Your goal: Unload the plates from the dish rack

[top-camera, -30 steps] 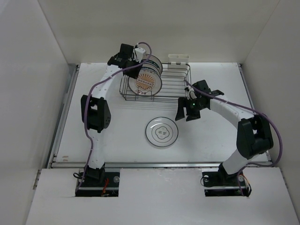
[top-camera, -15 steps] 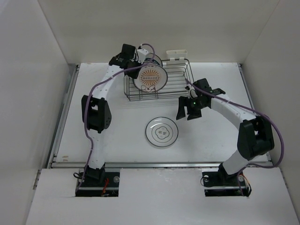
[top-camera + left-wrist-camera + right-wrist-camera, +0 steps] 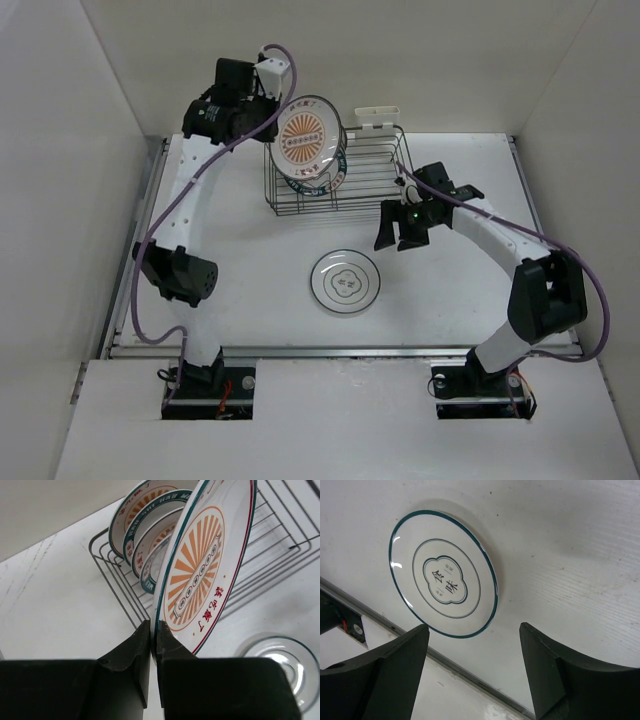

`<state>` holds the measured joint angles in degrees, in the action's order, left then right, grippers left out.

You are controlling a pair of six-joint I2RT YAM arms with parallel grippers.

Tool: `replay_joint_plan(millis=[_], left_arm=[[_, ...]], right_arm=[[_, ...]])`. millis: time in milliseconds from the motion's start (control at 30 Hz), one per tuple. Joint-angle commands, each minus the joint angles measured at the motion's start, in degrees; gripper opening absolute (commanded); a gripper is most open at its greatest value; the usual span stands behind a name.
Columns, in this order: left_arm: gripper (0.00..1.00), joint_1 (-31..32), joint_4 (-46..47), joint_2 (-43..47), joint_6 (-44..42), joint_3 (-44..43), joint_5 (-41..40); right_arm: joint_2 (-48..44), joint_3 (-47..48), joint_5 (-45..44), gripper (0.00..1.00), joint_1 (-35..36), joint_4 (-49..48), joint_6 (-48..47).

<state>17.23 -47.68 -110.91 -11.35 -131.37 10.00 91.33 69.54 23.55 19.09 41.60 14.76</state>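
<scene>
The white table (image 3: 250, 300) bears a flower-outline plate (image 3: 345, 280). Left gripper (image 3: 154, 630) pinches an orange-sunburst, green-edged plate (image 3: 200, 575), seemingly clear of the dish rack (image 3: 375, 190); right gripper (image 3: 472, 635) gapes empty.

Left arm stretches up toward 11 o'clock, its hand (image 3: 154, 628) lifted high with both fingers pinched tight on the rim of the sunburst plate (image 3: 200, 575). Right arm bends in from 4 o'clock, its hand (image 3: 475, 670) aimed downward near 3 o'clock, fingers spread wide

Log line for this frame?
left hand: shut on orange sunburst round plate, held over dark wire dish rack | right hand: open, empty | white flower-outline plate: on table
</scene>
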Motion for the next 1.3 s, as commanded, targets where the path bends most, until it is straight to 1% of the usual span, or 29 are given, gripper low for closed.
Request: replay_joint_plan(millis=[0, 133, 167, 300, 367, 400, 467, 533, 567, 600, 633, 667, 700, 733, 833, 933, 1033, 1100, 1200, 1233, 1267], left_arm=[[0.00, -2.28, -6.27, 6.67, 4.75, -2.75, 1.78], [0.00, -6.15, -10.49, 11.67, 6.08, 2.68, 3.18], [0.00, -6.86, -11.55, 12.55, 6.08, 5.22, 3.18], [0.00, -10.81, -18.22, 17.91, 3.63, 11.82, 5.54], [0.00, -13.53, -21.65, 19.85, 0.99, 15.68, 5.56], [0.00, -14.15, -22.71, 20.73, 0.20, 17.01, 4.95], [0.00, -15.56, -25.70, 22.84, -1.64, 19.65, 3.72], [0.00, -16.09, -27.02, 24.16, -2.44, 25.00, 2.31], [0.00, -17.05, -27.03, 24.16, -2.44, 27.29, 2.31], [0.00, -18.02, -27.55, 24.16, -3.05, 32.01, 1.52], [0.00, -18.03, -27.55, 24.16, -3.58, 34.32, 1.51], [0.00, -19.33, -26.68, 24.16, -3.59, 36.60, 1.51], [0.00, -19.34, -25.89, 24.16, -3.59, 38.80, 1.51], [0.00, -19.95, -24.84, 24.16, -3.59, 42.91, 1.51], [0.00, -21.10, -20.53, 24.16, -3.59, 48.73, 0.38], [0.00, -21.62, -16.14, 22.42, -3.59, 51.38, -1.99], [0.00, -22.32, -14.11, 18.99, -3.59, 52.62, -4.02], [0.00, -22.94, -14.11, 16.88, -3.59, 52.62, -4.73], [0.00, -22.95, -13.58, 12.92, -3.06, 52.09, -5.52], [0.00, -22.95, -13.06, 11.44, -3.06, 52.09, -6.04], [0.02, -22.95, -12.44, 10.90, -2.45, 52.09, -6.65]], right_arm=[[-2.47, 4.19, 2.28, 0.79, -0.37, -1.70, -0.44], [-1.25, 8.32, 2.82, 0.79, -0.37, -2.84, 0.18], [-1.24, 9.46, 2.82, 0.79, -0.37, -2.84, 0.70], [1.04, 16.75, -0.87, 0.79, -0.37, -2.84, 2.98], [1.57, 21.59, -4.03, 0.79, -0.90, -2.84, 5.00], [1.57, 23.08, -5.52, 0.81, -1.42, -3.63, 5.88], [3.06, 26.95, -10.17, 0.82, -3.35, -4.86, 7.73], [4.29, 29.41, -13.69, 0.82, -4.93, -6.35, 10.10], [5.17, 31.52, -16.75, 0.82, -6.25, -6.36, 10.11], [7.44, 32.67, -18.52, 0.82, -6.87, -6.97, 10.63], [8.76, 33.81, -20.28, 0.82, -6.88, -6.98, 10.64], [10.17, 36.08, -23.34, 0.82, -7.66, -6.98, 10.64], [13.14, 36.98, -24.33, 0.82, -8.45, -6.98, 10.64], [14.48, 37.68, -25.04, 0.82, -8.46, -6.98, 10.64], [19.04, 39.88, -25.04, 0.81, -9.95, -6.98, 10.11], [20.90, 39.89, -25.04, 0.80, -10.48, -10.47, 9.58], [23.19, 39.27, -23.91, 0.75, -10.48, -11.72, 8.97], [25.21, 39.27, -23.90, 0.68, -10.48, -12.25, 8.97], [26.80, 37.87, -22.06, 0.63, -10.48, -12.86, 9.66], [27.49, 37.26, -21.45, 0.57, -10.48, -13.73, 9.67], [27.50, 35.86, -20.83, 0.54, -10.48, -14.27, 10.37]])
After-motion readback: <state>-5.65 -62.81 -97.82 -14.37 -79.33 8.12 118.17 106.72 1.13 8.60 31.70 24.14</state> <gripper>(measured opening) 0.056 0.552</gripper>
